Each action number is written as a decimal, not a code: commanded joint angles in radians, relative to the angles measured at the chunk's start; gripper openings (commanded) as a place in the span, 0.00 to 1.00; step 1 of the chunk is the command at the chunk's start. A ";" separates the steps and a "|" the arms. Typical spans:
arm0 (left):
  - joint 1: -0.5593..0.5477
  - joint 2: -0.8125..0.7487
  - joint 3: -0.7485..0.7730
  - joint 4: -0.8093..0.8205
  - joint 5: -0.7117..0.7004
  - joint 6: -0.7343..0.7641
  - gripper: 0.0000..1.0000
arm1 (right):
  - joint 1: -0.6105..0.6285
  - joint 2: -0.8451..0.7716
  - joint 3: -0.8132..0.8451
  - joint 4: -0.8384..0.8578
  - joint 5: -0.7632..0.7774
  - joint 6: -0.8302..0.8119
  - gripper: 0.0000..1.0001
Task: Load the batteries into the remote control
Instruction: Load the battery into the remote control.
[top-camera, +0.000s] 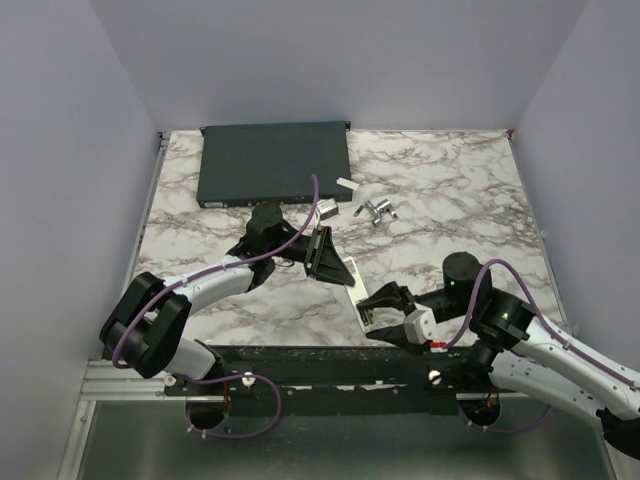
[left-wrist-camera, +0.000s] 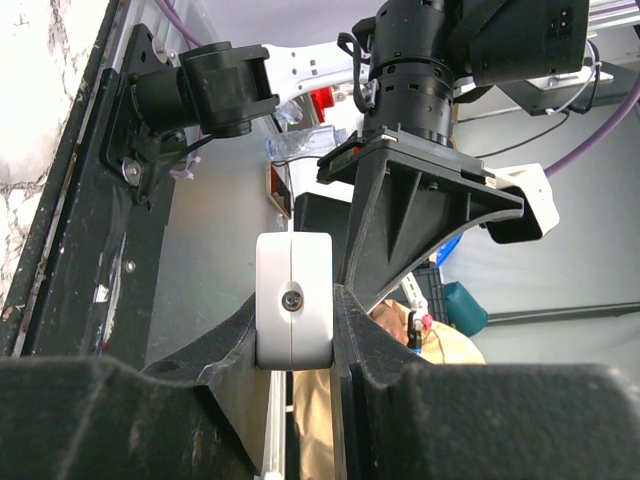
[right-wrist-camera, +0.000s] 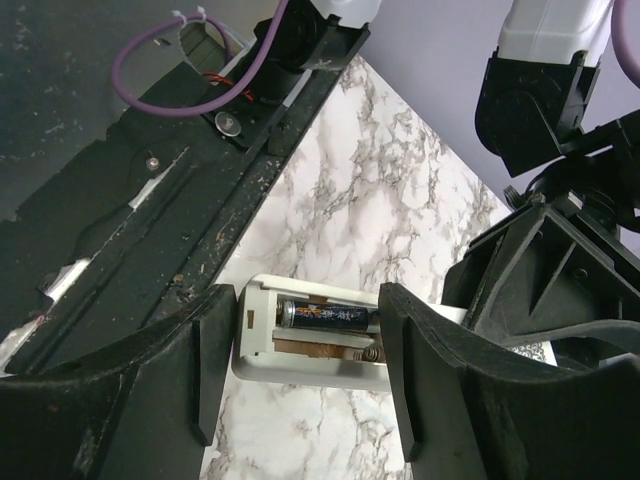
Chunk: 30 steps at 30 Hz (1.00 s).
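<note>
White remote control (right-wrist-camera: 262, 362) is squeezed by the left pincer (left-wrist-camera: 295, 335). One battery (right-wrist-camera: 325, 317) is in. Next, the open right pincer (right-wrist-camera: 305, 370) must fetch another.

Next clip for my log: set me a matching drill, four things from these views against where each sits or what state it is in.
Things:
1. remote control
2. battery
3. dark grey box
4. right hand

Places or states:
A. at the far edge of the table
B. open, a finger on either side of the uncovered bay
C. seated in the remote's open bay
D. clamped at one end by the left hand

Pairs: 1-D, 2-C, 3-A, 4-B.
</note>
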 joint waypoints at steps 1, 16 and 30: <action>-0.007 -0.012 0.007 0.086 0.010 -0.040 0.00 | 0.008 -0.006 -0.006 -0.014 -0.020 -0.013 0.65; -0.006 -0.015 0.002 0.114 0.010 -0.060 0.00 | 0.008 0.005 0.006 -0.057 -0.006 -0.027 0.60; -0.007 -0.017 -0.001 0.117 0.008 -0.058 0.00 | 0.009 0.017 0.020 -0.090 0.040 -0.005 0.52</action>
